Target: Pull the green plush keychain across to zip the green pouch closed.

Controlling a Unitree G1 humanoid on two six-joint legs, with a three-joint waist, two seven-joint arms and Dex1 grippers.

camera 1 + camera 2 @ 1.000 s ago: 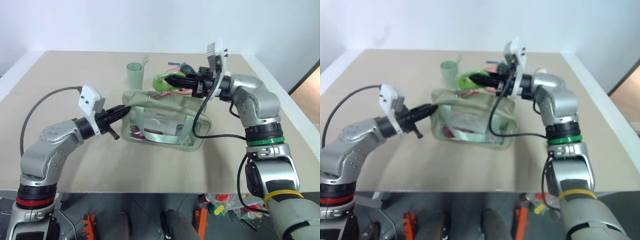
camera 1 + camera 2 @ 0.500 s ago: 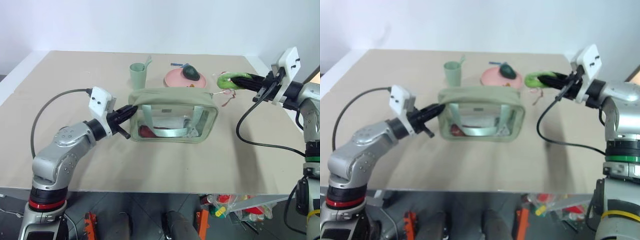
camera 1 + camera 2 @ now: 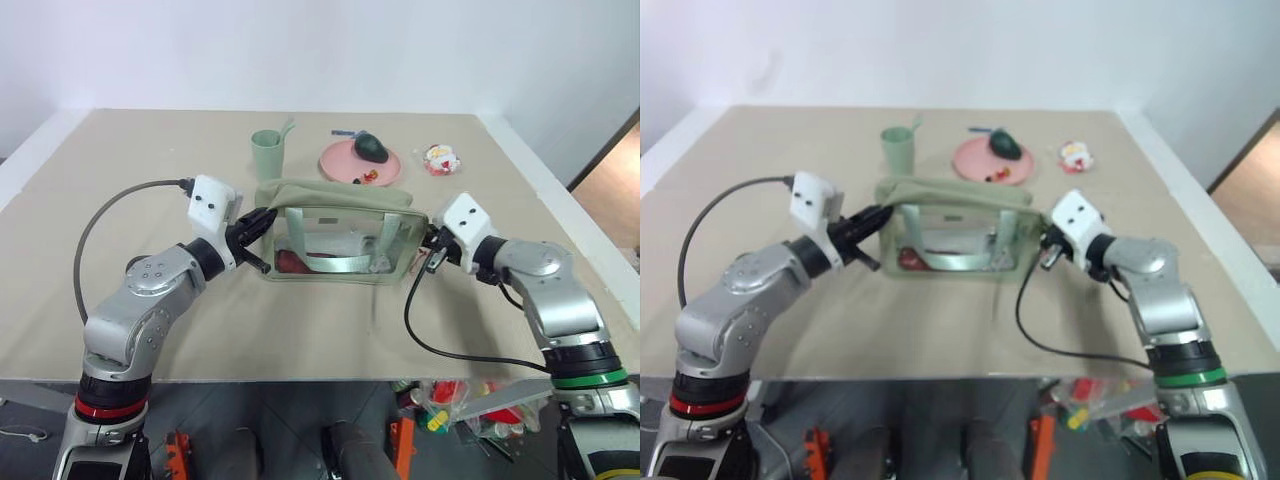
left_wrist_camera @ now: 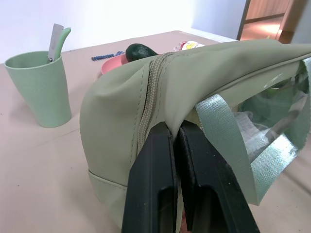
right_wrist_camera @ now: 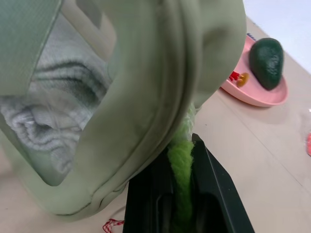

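Sage-green fabric with clear plastic window sides makes up the boxy pouch (image 3: 340, 232), which is seen standing on the tan table (image 3: 300, 330) in front of a pale green cup (image 3: 267, 153) and a pink plate (image 3: 360, 161) carrying a dark avocado-shaped item (image 3: 372, 148). At the pouch's left end a fold of fabric beside the zipper is clenched by the left gripper (image 4: 176, 145), its black fingers pressed together on the cloth. At the opposite end the small lime-green fuzzy plush keychain (image 5: 181, 162) is pinched between the right gripper's (image 5: 182, 165) fingers, right against the pouch's corner.

The zipper is judged to be at or near the end of its run (the teeth visible by the left gripper look meshed), though the last stretch at the right corner is hidden. For the step to be done well, the left hold should be kept firm as an anchor so the fabric stays taut, and the pull on the plush should be kept in line with the zipper track rather than downward, which could tilt or drag the pouch. The plush could slip from the fingers if tugged sharply.
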